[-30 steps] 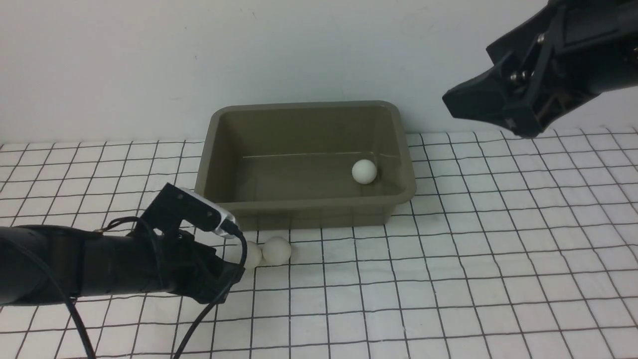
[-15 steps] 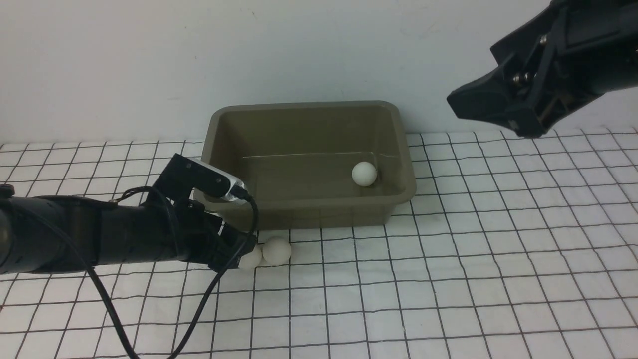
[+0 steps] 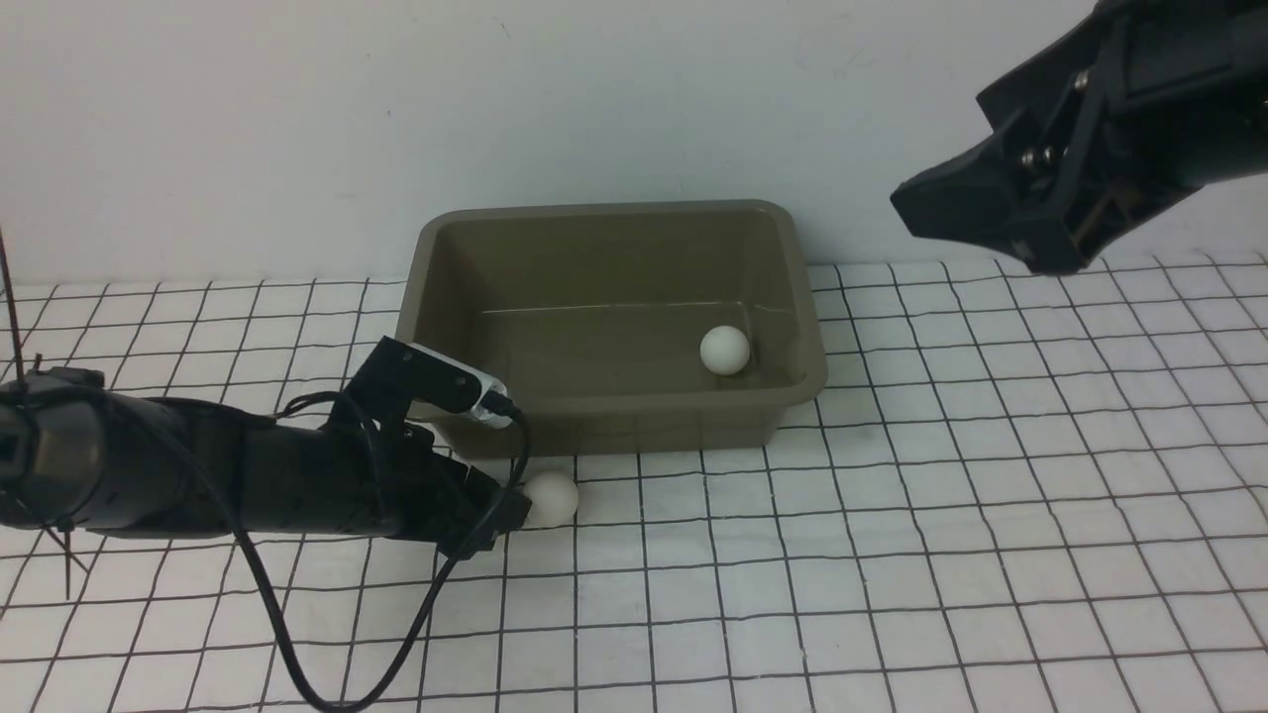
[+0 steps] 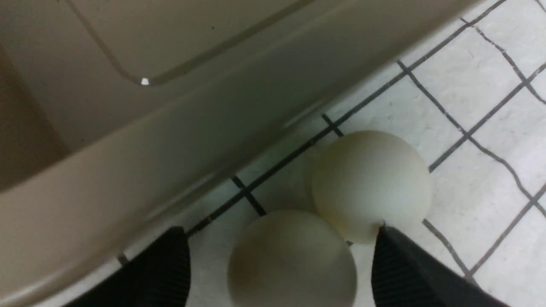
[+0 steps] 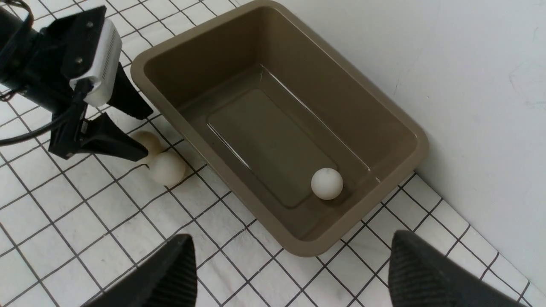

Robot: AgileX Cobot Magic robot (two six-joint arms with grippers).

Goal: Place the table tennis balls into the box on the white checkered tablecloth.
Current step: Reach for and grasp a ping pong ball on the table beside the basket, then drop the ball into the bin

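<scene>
The olive-brown box [image 3: 614, 408] stands on the white checkered tablecloth [image 3: 892, 515] by the back wall. One table tennis ball [image 3: 724, 350] lies inside it at the right. Two more balls touch each other on the cloth just in front of the box's near left corner. My left gripper [image 4: 280, 232] is open and low, its fingers on either side of the nearer ball [image 4: 292, 260] with gaps on both sides. The farther ball [image 4: 371, 183] lies just past one fingertip. In the front view only that farther ball [image 3: 550, 498] shows beyond the left gripper [image 3: 500, 510]. My right gripper [image 3: 951, 213] hangs open and empty, high at the right.
The box's near wall [image 4: 128, 170] runs close beside the left gripper's fingers. A white wall [image 3: 634, 99] rises right behind the box. The left arm's cable [image 3: 297, 654] loops down onto the cloth at the front left.
My left gripper has opened and slid forward to the right along the cloth, so its fingers now straddle the nearer ball, hiding it in the front view. The right arm has barely moved.
</scene>
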